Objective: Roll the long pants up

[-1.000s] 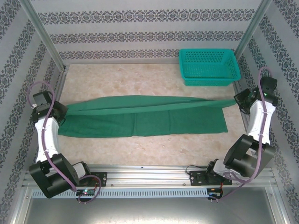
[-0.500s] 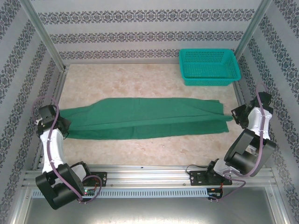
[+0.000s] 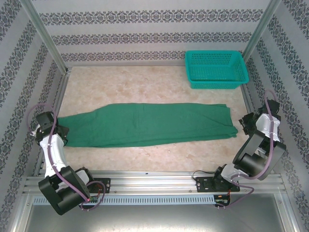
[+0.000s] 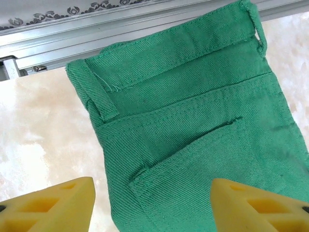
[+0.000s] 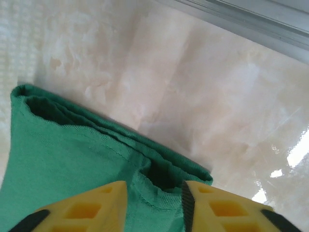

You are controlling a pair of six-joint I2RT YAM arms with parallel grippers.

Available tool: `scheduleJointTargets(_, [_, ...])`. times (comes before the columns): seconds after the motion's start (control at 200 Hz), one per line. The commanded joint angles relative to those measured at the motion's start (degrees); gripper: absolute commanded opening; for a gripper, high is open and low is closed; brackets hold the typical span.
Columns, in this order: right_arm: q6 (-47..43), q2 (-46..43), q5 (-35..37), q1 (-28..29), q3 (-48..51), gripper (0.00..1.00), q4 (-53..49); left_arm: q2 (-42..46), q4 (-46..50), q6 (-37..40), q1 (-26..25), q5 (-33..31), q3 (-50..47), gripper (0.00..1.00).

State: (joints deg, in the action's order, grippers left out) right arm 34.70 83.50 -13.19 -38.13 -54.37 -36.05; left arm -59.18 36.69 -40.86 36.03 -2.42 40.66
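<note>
The long pants (image 3: 149, 123) lie flat across the middle of the table as one long dark green strip, folded lengthwise. Their waist end is at the left and their cuffs at the right. My left gripper (image 3: 60, 133) hovers over the waist end. In the left wrist view the waistband, belt loops and back pocket of the pants (image 4: 193, 135) lie below that gripper (image 4: 154, 208), which is partly open and holds nothing. My right gripper (image 3: 244, 123) is at the cuff end. In the right wrist view that gripper (image 5: 154, 205) is open, with the loose cuff hem (image 5: 164, 176) lying between the yellow fingers.
A teal mesh basket (image 3: 216, 67) stands at the back right corner. An aluminium frame rail (image 4: 145, 24) runs just past the waistband at the table's left edge, and another rail (image 5: 251, 19) runs beyond the cuffs. Bare marble-look tabletop (image 3: 145, 82) lies behind the pants.
Both grippers carried the raised, taut upper layer toward the near side and down onto the lower one. The pants now lie flat and folded, and both grippers have opened and let go.
</note>
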Motion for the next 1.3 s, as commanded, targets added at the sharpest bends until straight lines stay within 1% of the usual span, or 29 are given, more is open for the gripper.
scheduleJointTargets(0.0, [1.3, -2.3, 0.7, 0.3, -2.0, 0.48, 1.4, 1.4, -1.1, -1.8, 0.6, 1.4, 2.6, 0.62])
scheduleJointTargets(0.015, [1.2, -2.8, 0.5, 0.7, -2.2, 0.48, 1.6, 1.4, -1.1, -1.6, 0.6, 2.1, 3.1, 0.61])
scheduleJointTargets(0.045, [1.2, -3.7, 1.0, 1.6, -2.7, 0.6, 1.7, 1.5, -1.2, -0.9, 0.4, 3.4, 3.9, 0.59])
scheduleJointTargets(0.065, [1.1, -4.4, 1.8, 2.5, -3.3, 0.66, 1.5, 1.5, -1.1, -0.6, 0.4, 4.4, 4.4, 0.58])
scheduleJointTargets(0.11, [0.1, -5.6, 2.2, 5.4, -4.1, 0.69, 2.3, 1.7, -0.9, 0.1, 0.2, 6.1, 4.9, 0.57])
scheduleJointTargets(0.14, [-0.6, -6.2, 2.0, 8.2, -4.4, 0.78, 3.1, 1.8, -0.6, 0.4, 0.2, 6.5, 4.9, 0.56])
scheduleJointTargets(0.165, [-1.7, -6.4, 2.0, 10.9, -4.9, 0.79, 3.3, 2.0, -0.4, 0.4, 0.2, 6.5, 4.6, 0.57])
scheduleJointTargets(0.235, [-5.2, -5.6, 2.2, 19.2, -6.7, 0.79, 3.2, 2.2, -0.7, 0.3, 0.2, 5.3, 2.3, 0.61])
scheduleJointTargets(0.29, [-7.3, -4.0, 2.6, 25.6, -8.2, 0.74, 2.5, 2.1, -2.3, 0.1, 0.2, 6.0, 0.0, 0.62])
scheduleJointTargets(0.315, [-7.8, -3.0, 3.1, 28.3, -8.7, 0.69, 2.3, 1.7, -3.8, 0.1, 0.2, 6.9, -1.3, 0.62])
scheduleJointTargets(0.33, [-8.0, -2.5, 3.3, 29.6, -9.1, 0.64, 2.0, 1.5, -4.6, 0.1, 0.2, 7.4, -1.9, 0.61])
scheduleJointTargets(0.34, [-7.9, -2.1, 3.6, 30.3, -9.2, 0.59, 1.9, 1.3, -5.2, 0.0, 0.2, 7.7, -2.4, 0.61])
scheduleJointTargets(0.35, [-8.0, -1.8, 3.7, 31.1, -9.3, 0.51, 1.8, 1.2, -5.7, -0.2, 0.2, 8.1, -2.8, 0.6])
scheduleJointTargets(0.375, [-7.8, -0.9, 3.7, 32.6, -9.4, 0.24, 1.9, 0.3, -6.9, -0.4, 0.2, 8.9, -3.6, 0.53])
scheduleJointTargets(0.385, [-7.7, -0.7, 3.7, 33.0, -9.3, 0.16, 2.1, 0.0, -7.3, -0.4, 0.2, 9.3, -3.9, 0.5])
scheduleJointTargets(0.405, [-7.5, 0.0, 3.5, 33.8, -9.2, 0.05, 2.3, -0.7, -8.0, -0.4, 0.2, 9.8, -4.4, 0.42])
scheduleJointTargets(0.42, [-7.1, 0.4, 3.2, 34.1, -9.0, 0.0, 2.6, -1.4, -8.6, -0.4, 0.2, 10.2, -4.5, 0.35])
scheduleJointTargets(0.45, [-6.5, 1.3, 2.2, 34.7, -8.5, 0.0, 3.0, -2.9, -9.4, -0.3, 0.2, 10.7, -4.7, 0.24])
scheduleJointTargets(0.485, [-5.7, 2.2, 1.0, 35.0, -8.0, 0.0, 3.7, -5.1, -9.9, -0.1, 0.2, 10.7, -4.6, 0.19])
scheduleJointTargets(0.669, [-4.8, 4.7, -2.8, 36.7, -6.3, 0.0, 4.4, -15.8, -8.0, 0.3, 0.2, 7.2, 1.0, 0.13])
scheduleJointTargets(0.779, [-4.7, 5.8, -2.8, 37.9, -6.7, 0.0, 3.4, -19.3, -9.4, -1.4, 0.2, 7.6, 2.2, 0.12])
scheduleJointTargets(0.869, [-4.7, 7.5, -3.6, 38.5, -7.7, 0.0, 2.5, -21.3, -10.9, -1.8, 0.1, 8.7, 2.6, 0.09])
scheduleJointTargets(0.949, [-4.7, 9.6, -3.9, 38.9, -8.8, 0.0, 1.4, -22.5, -11.9, -1.6, 0.1, 9.3, 2.4, 0.0])
scheduleJointTargets(1.064, [-4.4, 11.9, -3.9, 39.8, -9.2, 0.0, 1.0, -22.1, -10.7, -0.5, -0.1, 11.0, 2.9, 0.0])
scheduleJointTargets(1.134, [-4.1, 12.1, -3.7, 40.5, -8.8, 0.0, 1.7, -17.4, -9.0, 0.4, -1.1, 9.1, 3.0, 0.0])
scheduleJointTargets(1.184, [-3.9, 12.2, -3.4, 41.1, -8.6, 0.0, 2.1, -12.4, -8.0, 1.2, -2.0, 7.1, 3.3, 0.0])
scheduleJointTargets(1.194, [-3.9, 12.2, -3.4, 41.2, -8.6, 0.0, 2.1, -11.4, -7.9, 1.3, -2.1, 6.7, 3.3, 0.02])
scheduleJointTargets(1.239, [-4.0, 12.5, -3.1, 41.7, -8.8, 0.0, 2.2, -7.7, -7.3, 1.9, -2.6, 5.9, 3.7, 0.16])
scheduleJointTargets(1.294, [-3.9, 13.3, -2.8, 42.2, -9.2, 0.0, 2.3, -4.1, -6.2, 2.1, -2.6, 5.0, 4.7, 0.26])
